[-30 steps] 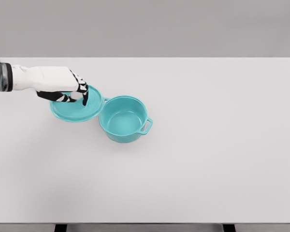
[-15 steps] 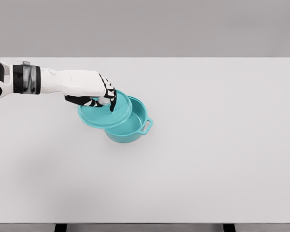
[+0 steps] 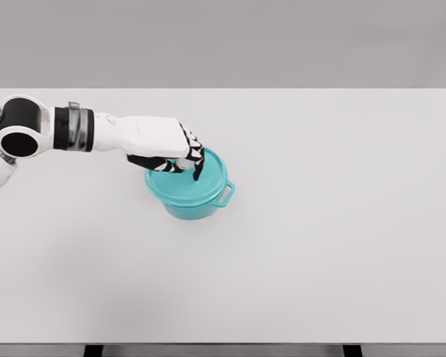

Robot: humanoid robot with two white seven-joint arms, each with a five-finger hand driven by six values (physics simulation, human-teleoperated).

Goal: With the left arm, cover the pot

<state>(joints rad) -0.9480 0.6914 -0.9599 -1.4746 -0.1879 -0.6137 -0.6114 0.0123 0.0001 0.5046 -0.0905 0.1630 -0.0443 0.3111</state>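
A round teal pot with a loop side handle [image 3: 195, 202] stands upright on the flat white counter [image 3: 320, 238], left of the counter's middle and somewhat nearer its far edge than its near edge. The one handle that shows [image 3: 226, 195] sticks out toward the counter's right edge and slightly toward the near edge, so the pot's long axis, handle included, runs roughly left to right. A round teal lid [image 3: 187, 181] lies flat over the pot's mouth, covering nearly all of it; it appears to sit a little toward the left edge rather than dead centre, though whether it rests fully on the rim cannot be told from this high view.

The left hand [image 3: 177, 149] reaches in from the counter's left edge on a white arm with a black-banded wrist, palm down above the lid. Its black-and-white fingers [image 3: 197, 165] are curled down together onto the top of the lid, pinching something at its centre (presumably the knob, which the hand hides).

Half a second ago the lid overlapped about the left half of the pot's mouth and tilted, with the blue-green interior open on the right; now that interior is hidden. The arm has stretched further to the right, and the pot has not shifted.
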